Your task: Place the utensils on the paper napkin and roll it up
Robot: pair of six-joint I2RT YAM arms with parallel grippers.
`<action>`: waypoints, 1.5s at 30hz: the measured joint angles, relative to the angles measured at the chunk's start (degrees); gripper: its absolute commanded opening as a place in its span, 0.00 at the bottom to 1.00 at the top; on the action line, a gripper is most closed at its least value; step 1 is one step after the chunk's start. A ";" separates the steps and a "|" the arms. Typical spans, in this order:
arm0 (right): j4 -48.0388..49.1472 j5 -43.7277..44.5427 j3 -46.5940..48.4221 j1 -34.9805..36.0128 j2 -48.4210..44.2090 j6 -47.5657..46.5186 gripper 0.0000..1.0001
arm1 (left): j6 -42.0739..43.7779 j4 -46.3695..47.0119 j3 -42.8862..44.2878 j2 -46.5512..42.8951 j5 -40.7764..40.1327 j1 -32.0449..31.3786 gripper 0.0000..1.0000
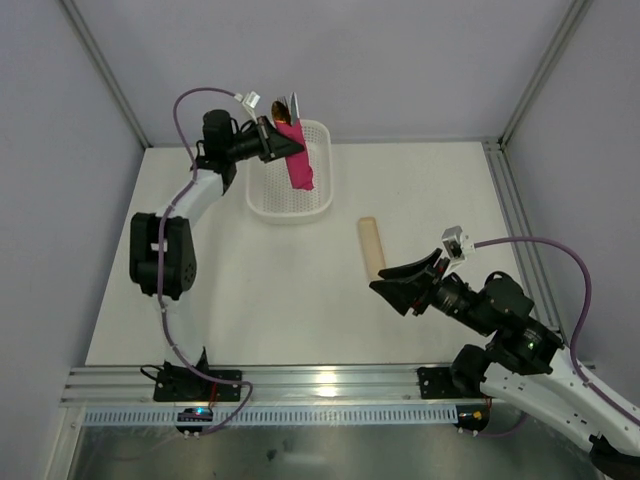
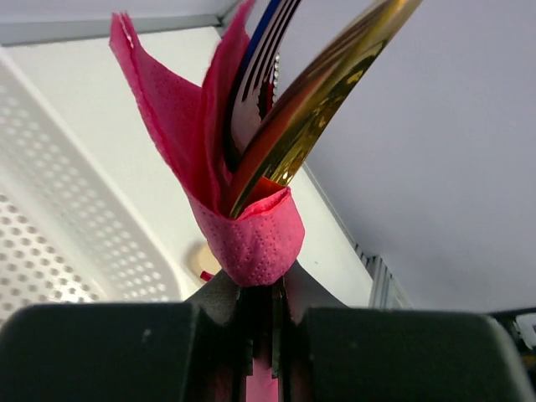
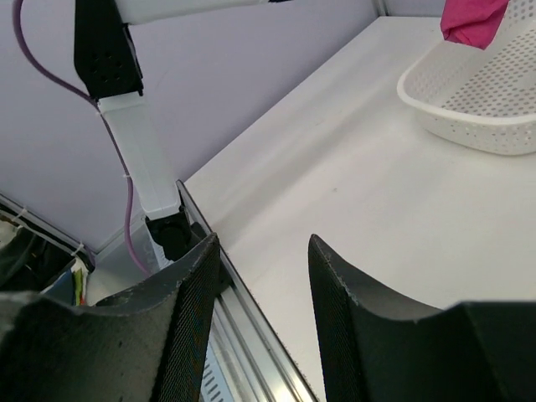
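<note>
Two arms, and each has one hand. One paper napkin point(image 1: 298, 160), magenta-pink with a fine dimpled texture, is rolled into a loose tube. From the overhead view it hangs tilted over the single white perforated basket point(image 1: 272, 190) at the far side of the desk point(image 1: 280, 300). I cannot tell whether its lower end touches the basket floor.

The utensils point(image 1: 285, 107) stick out of the roll's upper end. I can count three. The gold piece point(image 2: 327, 92) has a shiny, mirror-like head, and beside it is a darker grey piece point(image 2: 255, 84) with slots like fork tines. The roll may hide more. The pink paper wraps snugly round their stems and flares open in two points at the top.

The left hand point(image 1: 281, 143) is closed tight on the roll. In its wrist view the paper is pinched between the two black jaws, just below where the cutlery comes out.

The right hand point(image 1: 392, 292) sits well above the near right part of the desk, well apart from the basket. Its ribbed black fingers point(image 3: 197, 310) are parted with nothing between them.

One pale beige flat strip point(image 1: 371, 247) lies on the desk between the basket and the right hand, just beyond the fingertips as seen from overhead and not touching them.
</note>
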 measured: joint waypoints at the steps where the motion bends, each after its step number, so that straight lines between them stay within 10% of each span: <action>1: -1.14 0.37 0.00 0.00 -0.39 -0.26 0.49 | 0.22 -1.07 3.61 3.37 0.04 0.79 0.00; 17: -6.25 5.31 0.00 0.00 -0.46 -2.60 0.49 | -1.22 -7.56 18.12 28.63 -0.35 2.12 0.00; 36: -5.55 5.77 -0.79 0.00 0.85 -4.13 0.49 | -1.07 -22.10 21.09 32.39 -7.56 2.01 0.01; 45: -5.53 7.74 -1.22 0.00 -0.33 -4.35 0.50 | -1.14 -29.05 22.99 32.74 -9.42 1.86 0.17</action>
